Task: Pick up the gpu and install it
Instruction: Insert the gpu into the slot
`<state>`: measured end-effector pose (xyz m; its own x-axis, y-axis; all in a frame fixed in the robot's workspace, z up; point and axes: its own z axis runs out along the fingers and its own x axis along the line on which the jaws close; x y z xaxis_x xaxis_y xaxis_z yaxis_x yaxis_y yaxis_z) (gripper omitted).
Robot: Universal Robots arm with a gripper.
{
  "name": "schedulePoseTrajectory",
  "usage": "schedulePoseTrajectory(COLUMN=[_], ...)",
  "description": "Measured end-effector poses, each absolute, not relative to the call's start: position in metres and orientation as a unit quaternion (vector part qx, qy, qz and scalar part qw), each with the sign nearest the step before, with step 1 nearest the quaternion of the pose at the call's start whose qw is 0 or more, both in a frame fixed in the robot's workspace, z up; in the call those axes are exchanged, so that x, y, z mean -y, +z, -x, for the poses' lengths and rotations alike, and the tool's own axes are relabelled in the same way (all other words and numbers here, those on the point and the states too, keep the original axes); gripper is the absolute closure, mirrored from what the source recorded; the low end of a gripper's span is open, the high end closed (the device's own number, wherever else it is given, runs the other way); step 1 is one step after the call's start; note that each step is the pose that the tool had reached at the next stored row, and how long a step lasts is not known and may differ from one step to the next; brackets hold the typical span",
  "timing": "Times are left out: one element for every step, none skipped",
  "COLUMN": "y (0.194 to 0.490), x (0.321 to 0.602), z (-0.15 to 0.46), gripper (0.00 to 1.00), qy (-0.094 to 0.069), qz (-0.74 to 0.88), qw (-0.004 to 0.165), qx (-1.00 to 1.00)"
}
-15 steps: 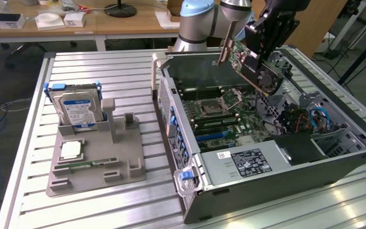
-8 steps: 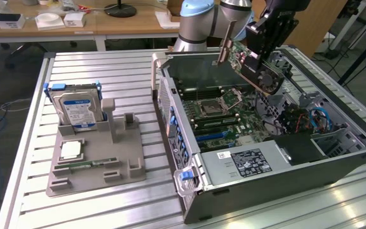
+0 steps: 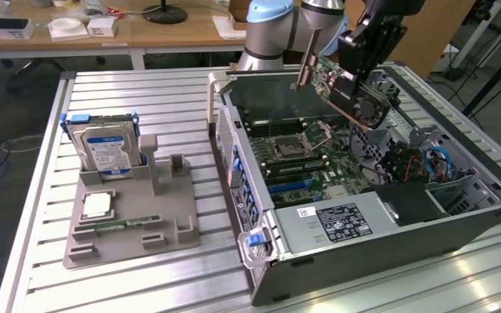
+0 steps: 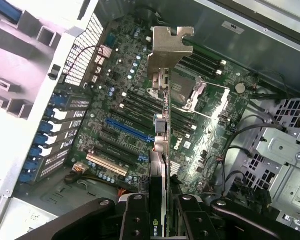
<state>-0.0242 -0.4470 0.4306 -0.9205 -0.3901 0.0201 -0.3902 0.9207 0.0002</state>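
The gpu (image 3: 342,88), a green card with a black cooler and fan, hangs tilted above the open computer case (image 3: 459,225). My gripper (image 3: 361,62) is shut on its upper edge. In the wrist view the gpu (image 4: 162,150) is seen edge-on, its silver end bracket (image 4: 168,46) pointing away from me, with my black fingers (image 4: 136,220) clamped on both sides of it. Beneath the card lies the motherboard (image 4: 115,107) with its blue slot (image 4: 129,128) and the processor socket (image 3: 289,147). The card is well clear of the board.
A grey fixture (image 3: 167,225) at the exterior view's left holds a silver hard drive (image 3: 104,149), a small chip (image 3: 98,204) and a memory stick (image 3: 115,226). Drive cage and cables (image 3: 433,160) crowd the case's right end. The slatted metal table (image 3: 146,280) carries everything.
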Motion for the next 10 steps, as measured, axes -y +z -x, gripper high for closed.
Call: schedulePoseTrajectory(y=[0.4305,0.4306,0.4305,0.4306,0.4306,0.4306,0.4305,0.4305,0.4306,0.4306], x=[0.4470,0.4470,0.4470,0.4470,0.4470,0.4470,0.4470,0.4470,0.4470,0.4470], z=[0.0242,0.0242,0.0242,0.0242,0.0242,0.0242,0.0242,0.0242,0.0242,0.0242], gripper=[0.74,0.74,0.74,0.74,0.74,0.74,0.74,0.74,0.74,0.74], qy=[0.002,0.002,0.002,0.002,0.002,0.002,0.002,0.002,0.002,0.002], qz=[-0.202,-0.205,-0.207,-0.210,-0.213,-0.216,-0.218,-0.221,-0.224,-0.227], qw=[0.010,0.010,0.010,0.010,0.010,0.010,0.010,0.010,0.010,0.010], qx=[0.979,0.979,0.978,0.978,0.977,0.976,0.976,0.975,0.975,0.974])
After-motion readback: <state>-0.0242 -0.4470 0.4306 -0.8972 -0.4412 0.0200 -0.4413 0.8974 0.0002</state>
